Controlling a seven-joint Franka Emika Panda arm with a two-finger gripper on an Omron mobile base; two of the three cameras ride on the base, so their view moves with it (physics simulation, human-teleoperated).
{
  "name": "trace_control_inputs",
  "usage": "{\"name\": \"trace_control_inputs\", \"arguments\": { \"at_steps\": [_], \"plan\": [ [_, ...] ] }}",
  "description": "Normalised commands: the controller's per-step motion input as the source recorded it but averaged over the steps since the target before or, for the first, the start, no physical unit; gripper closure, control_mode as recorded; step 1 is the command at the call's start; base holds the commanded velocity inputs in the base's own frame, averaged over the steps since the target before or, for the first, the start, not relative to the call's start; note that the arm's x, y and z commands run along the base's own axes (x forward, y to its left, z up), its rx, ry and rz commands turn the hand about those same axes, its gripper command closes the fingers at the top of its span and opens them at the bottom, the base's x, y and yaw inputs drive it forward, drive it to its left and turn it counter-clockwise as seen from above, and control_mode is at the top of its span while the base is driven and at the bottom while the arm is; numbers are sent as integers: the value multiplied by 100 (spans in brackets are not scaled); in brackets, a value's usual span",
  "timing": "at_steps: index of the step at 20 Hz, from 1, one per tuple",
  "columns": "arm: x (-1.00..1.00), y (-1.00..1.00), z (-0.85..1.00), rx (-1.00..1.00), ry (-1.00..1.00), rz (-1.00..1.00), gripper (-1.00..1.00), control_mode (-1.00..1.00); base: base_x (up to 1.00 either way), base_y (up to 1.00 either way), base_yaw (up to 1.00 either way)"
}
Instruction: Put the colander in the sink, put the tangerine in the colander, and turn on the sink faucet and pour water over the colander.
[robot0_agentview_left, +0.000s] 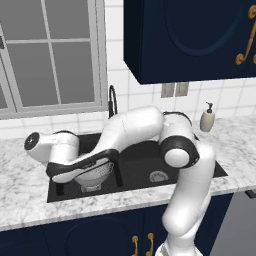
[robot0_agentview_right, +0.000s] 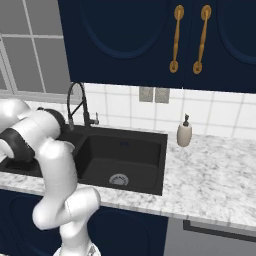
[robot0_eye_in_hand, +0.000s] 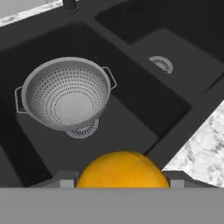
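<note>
The silvery colander stands upright and empty in the left basin of the black sink, over its drain. In the left base view the colander is partly hidden under my forearm. My gripper is shut on the orange tangerine, which sits between the fingertips above the left basin, nearer the front counter than the colander is. The dark gooseneck sink faucet rises behind the sink's divider. No water runs from it.
A beige soap dispenser stands on the marble counter right of the sink. The right basin holds just its silver drain. Dark blue cabinets hang above, and a window is at the back left.
</note>
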Motion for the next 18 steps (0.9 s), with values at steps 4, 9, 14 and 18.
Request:
{"name": "trace_control_inputs", "arguments": {
  "at_steps": [4,9,14,18],
  "plan": [
    [5,-100,0,17,0,0,100,-100,0,0,0],
    [76,-62,0,6,18,0,100,-100,0,0,0],
    [91,-6,0,0,35,0,100,-100,0,0,0],
    [72,26,-10,-11,32,-3,100,-100,0,0,0]
  ]
}}
